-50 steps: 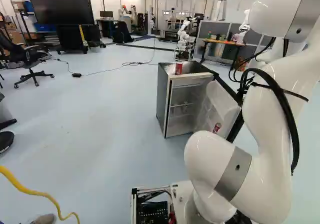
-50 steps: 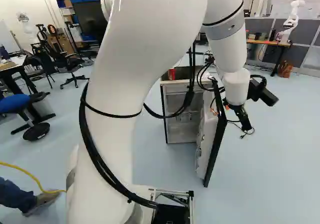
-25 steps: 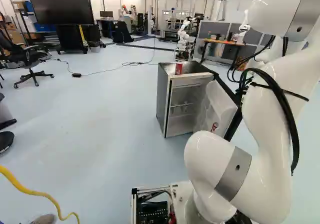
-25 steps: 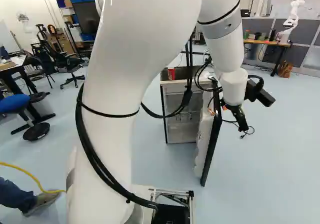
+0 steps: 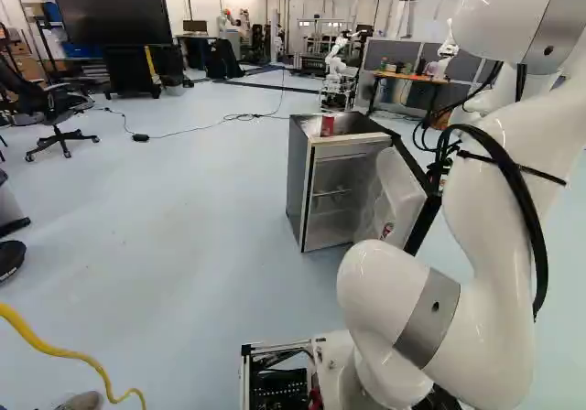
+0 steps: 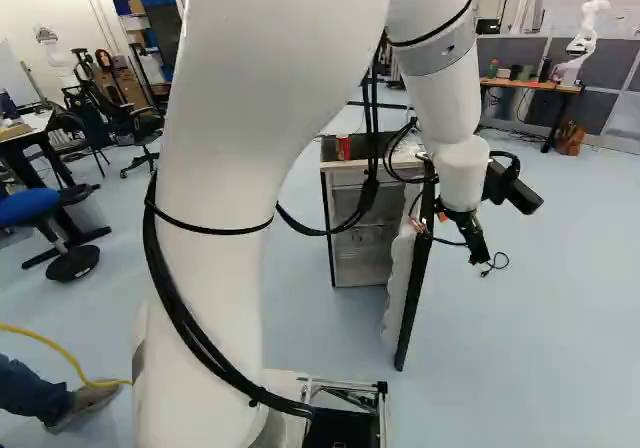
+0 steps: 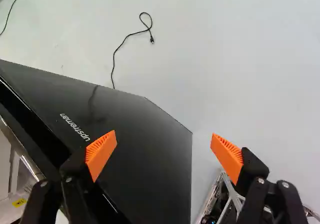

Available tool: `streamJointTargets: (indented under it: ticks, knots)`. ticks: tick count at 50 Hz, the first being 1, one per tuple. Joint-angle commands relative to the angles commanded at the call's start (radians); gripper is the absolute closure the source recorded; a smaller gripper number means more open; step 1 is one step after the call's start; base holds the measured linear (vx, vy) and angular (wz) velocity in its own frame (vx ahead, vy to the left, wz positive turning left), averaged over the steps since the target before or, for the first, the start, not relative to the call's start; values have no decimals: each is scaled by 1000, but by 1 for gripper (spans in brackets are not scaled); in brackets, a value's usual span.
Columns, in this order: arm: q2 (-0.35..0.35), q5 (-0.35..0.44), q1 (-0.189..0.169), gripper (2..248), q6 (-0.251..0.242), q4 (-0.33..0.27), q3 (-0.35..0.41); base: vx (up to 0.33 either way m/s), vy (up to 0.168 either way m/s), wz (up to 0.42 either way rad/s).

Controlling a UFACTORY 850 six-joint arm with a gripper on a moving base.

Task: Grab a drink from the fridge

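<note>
We are holding our fingers [image 6: 480, 252] wide open, at the right of the right base view, just beside the fridge door [image 6: 416, 298]. In the wrist view, one orange pad [image 7: 101, 154] is overlapping the door's dark outer face; whether it is touching, we cannot tell. Pale lettering [image 7: 75, 127] is running across that face near the pad, and a small yellow label [image 7: 19, 202] is showing past the door's edge. At the centre-right of the left base view, we are seeing one red can [image 5: 327, 125] standing on the fridge [image 5: 302, 190] and a second red can [image 5: 387, 231] sitting inside the open door.
</note>
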Motion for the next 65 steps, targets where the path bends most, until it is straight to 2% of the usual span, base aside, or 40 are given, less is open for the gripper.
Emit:
streamJointTargets:
  ticks: [65]
  knots:
    - [98,-2,58,3,0,0,130,0,0,0]
